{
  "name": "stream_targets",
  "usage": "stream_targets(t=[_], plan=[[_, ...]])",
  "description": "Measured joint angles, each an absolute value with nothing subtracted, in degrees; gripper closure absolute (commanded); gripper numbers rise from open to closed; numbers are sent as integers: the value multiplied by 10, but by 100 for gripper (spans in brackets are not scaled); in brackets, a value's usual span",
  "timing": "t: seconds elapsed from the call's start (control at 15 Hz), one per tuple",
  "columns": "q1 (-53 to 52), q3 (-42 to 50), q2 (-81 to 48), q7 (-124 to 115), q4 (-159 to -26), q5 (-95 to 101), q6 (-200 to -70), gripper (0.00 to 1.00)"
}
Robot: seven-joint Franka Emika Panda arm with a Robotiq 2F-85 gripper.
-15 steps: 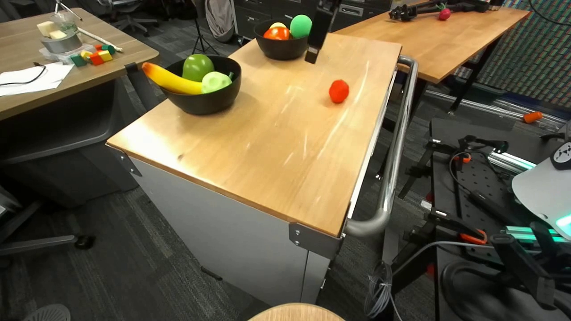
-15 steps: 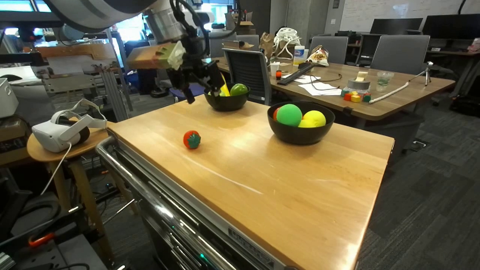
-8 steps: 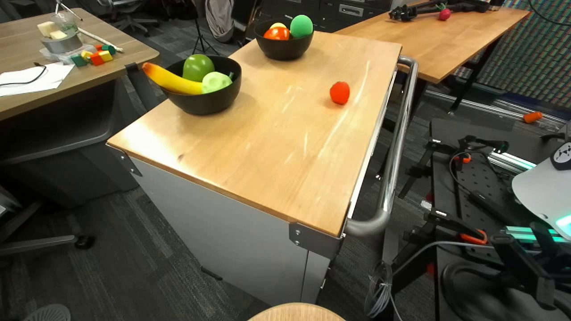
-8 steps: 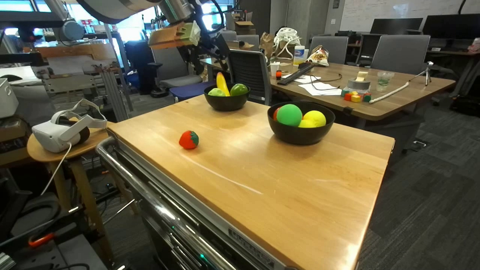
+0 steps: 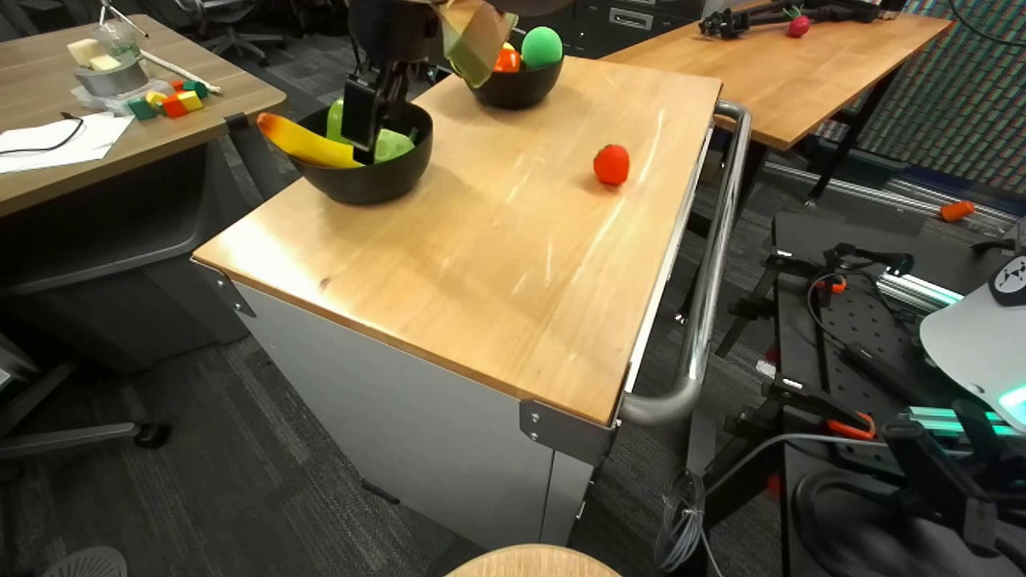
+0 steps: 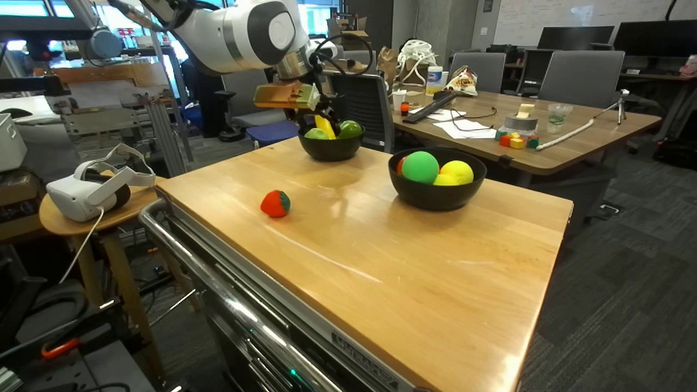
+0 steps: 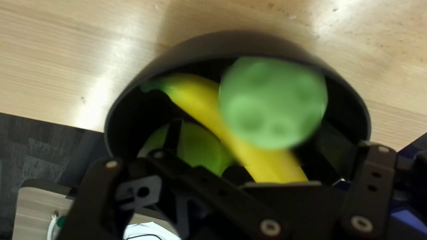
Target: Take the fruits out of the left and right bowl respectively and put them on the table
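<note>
"How does the black two-fingered gripper [image 7: 252, 133] stand?"

"Released, its fingers [image 7: 173, 134] spread wide over the round matte black bowl [image 5: 369, 188], upper left in an exterior view."

"What lies between the fingers?"

"In the wrist view, a curved yellow banana [image 7: 200, 100] slanting down from upper left, and a blurred pale green lumpy fruit [image 7: 273, 101] overlapping its right side. A green round fruit [image 7: 200, 146] sits lower left, partly behind one finger."

"Anything in the way?"

"The banana passes between the two green fruits. In an exterior view, a boxy orange-and-green block [image 5: 479, 44] beside the gripper hides part of the second round black bowl [image 5: 517, 90], top centre."

"What's in that one?"

"A matte green ball [image 6: 420, 167], yellow fruit [image 6: 457, 171] and a mostly hidden red round fruit [image 6: 400, 165]."

"Farther out?"

"In an exterior view, a red strawberry [image 6: 274, 203] with green leaves rests left of centre on the light-brown wooden table [image 6: 381, 245], well apart from both bowls. A shiny metal tube rail [image 6: 238, 306] runs along the lower left. A white headset [image 6: 76, 193] sits on a wooden stool [image 6: 136, 204] at the left edge; a brown desk [image 6: 582, 144] with white papers [image 6: 468, 130] stands upper right."
</note>
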State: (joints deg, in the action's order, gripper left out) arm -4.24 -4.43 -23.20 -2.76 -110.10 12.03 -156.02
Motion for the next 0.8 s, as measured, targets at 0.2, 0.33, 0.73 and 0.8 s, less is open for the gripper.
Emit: stream_targets(t=[0.2, 0.33, 0.73, 0.8], plan=[[-44, -43, -262, -21, -1055, 119, -1548, 8], [-44, -46, -272, -9, -1034, 107, -1523, 14], [-43, -57, -278, 32, -999, 59, -1403, 0], [-43, -57, -278, 33, -996, 59, -1389, 8]])
